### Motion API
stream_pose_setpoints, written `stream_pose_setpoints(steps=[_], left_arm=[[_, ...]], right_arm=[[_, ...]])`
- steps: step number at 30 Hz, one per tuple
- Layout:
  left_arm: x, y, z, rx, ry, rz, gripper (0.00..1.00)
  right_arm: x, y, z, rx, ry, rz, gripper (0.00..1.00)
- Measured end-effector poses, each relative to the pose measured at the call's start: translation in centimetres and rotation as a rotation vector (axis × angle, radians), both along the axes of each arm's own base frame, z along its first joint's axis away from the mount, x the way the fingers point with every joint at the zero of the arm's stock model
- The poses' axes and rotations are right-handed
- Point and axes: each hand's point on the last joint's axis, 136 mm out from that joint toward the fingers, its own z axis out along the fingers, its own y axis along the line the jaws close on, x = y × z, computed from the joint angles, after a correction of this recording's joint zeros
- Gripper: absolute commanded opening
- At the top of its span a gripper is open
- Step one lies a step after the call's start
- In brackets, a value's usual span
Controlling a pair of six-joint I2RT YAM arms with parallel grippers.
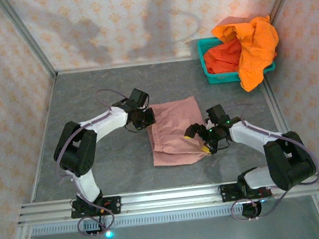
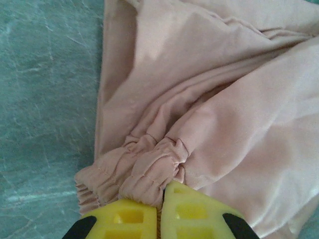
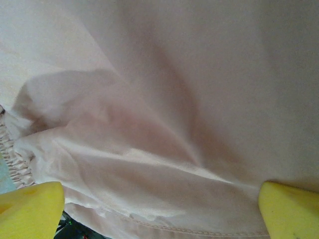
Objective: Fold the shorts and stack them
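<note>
Top external showed pink shorts (image 1: 175, 132) mid-tabletop, fold apparently underway: left gripper (image 2: 160, 199) clamped on waistband (image 2: 149, 174), right gripper (image 1: 198, 139) spread wide, grasping nothing; orange shorts (image 1: 248, 44) sat in far-right-corner basket (image 1: 223, 77), nothing stacked.

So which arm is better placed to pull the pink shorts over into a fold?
Probably the left: the left pincer is shut on the gathered waistband of the shorts; the right pincer stands open.

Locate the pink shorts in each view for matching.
Top external: pink shorts, middle of the table.
Left wrist: pink shorts, centre and right, table at left.
Right wrist: pink shorts, centre, out to top and right edges.
Shared landmark: gathered waistband, low in left wrist, left edge in right wrist.
</note>
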Motion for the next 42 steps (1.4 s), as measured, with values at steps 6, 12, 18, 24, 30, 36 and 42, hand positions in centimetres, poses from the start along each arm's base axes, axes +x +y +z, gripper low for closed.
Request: stream_pose_setpoints(steps=[6, 12, 18, 24, 30, 36, 42], left_arm=[[0.6, 1.2, -1.1, 0.004, 0.008, 0.030, 0.16], [0.3, 1.4, -0.6, -0.004, -0.023, 0.021, 0.70], [-0.8, 1.5, 7.1, -0.123, -0.178, 0.027, 0.98], [-2.5, -2.0, 13.7, -0.305, -0.297, -0.011, 1.00], [-6.0, -6.6, 9.4, -0.379, -0.163, -0.057, 1.00], [-8.3, -6.6, 2.6, -0.317, -0.011, -0.033, 1.00], [-8.6, -6.3, 1.0, -0.282, 0.004, -0.047, 1.00]], right_arm=[[0.1, 0.3, 0.1, 0.019, -0.011, 0.005, 1.00], [0.2, 0.4, 0.2, 0.027, -0.014, 0.007, 1.00], [1.2, 0.1, 2.9, -0.007, -0.094, 0.034, 1.00], [4.2, -0.4, 8.6, -0.060, -0.311, 0.081, 1.00], [5.6, -3.6, 8.5, -0.129, -0.334, 0.067, 1.00], [6.6, -5.0, 7.5, -0.178, -0.303, 0.117, 0.99], [7.5, -4.9, 5.8, -0.203, -0.274, 0.187, 1.00]])
